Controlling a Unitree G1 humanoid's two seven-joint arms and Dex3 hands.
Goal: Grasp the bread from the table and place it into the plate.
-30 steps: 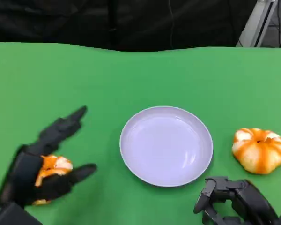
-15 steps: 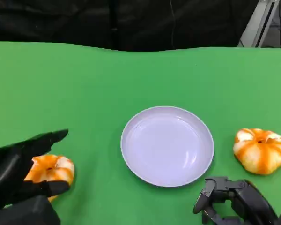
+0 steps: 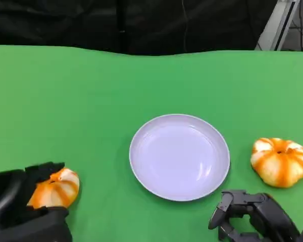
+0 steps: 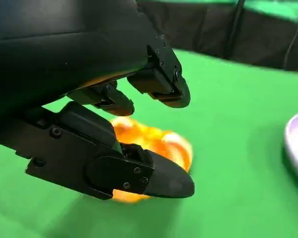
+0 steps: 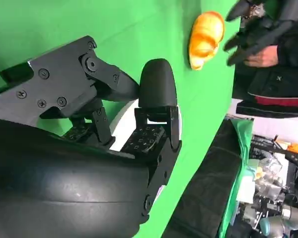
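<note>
Head view, bread: one orange-and-white loaf (image 3: pixel 55 187) lies near the front left corner of the green table (image 3: pixel 91 101); a second loaf (image 3: pixel 280 161) lies near the right edge, just beside the plate.
Head view, plate: the white plate (image 3: pixel 179 156) sits in the middle of the table toward the front edge, with nothing in it and open green cloth behind it up to the far edge.
Head view, left hand: the left hand (image 3: pixel 20 201) is at the front left corner, wrapped round the near and left sides of the left loaf; whether it grips it cannot be told here.
Head view, right hand: the right hand (image 3: pixel 252 214) rests at the front edge between plate and right loaf, fingers curled in, holding nothing.
Left wrist view: fingers (image 4: pixel 159 89) arch over the loaf and the thumb lies below it; contact is unclear. Plate rim shows at the frame edge.
Right wrist view: curled fingers (image 5: pixel 156 94) hold nothing; a person's hand (image 5: pixel 260 57) shows past the table edge.
</note>
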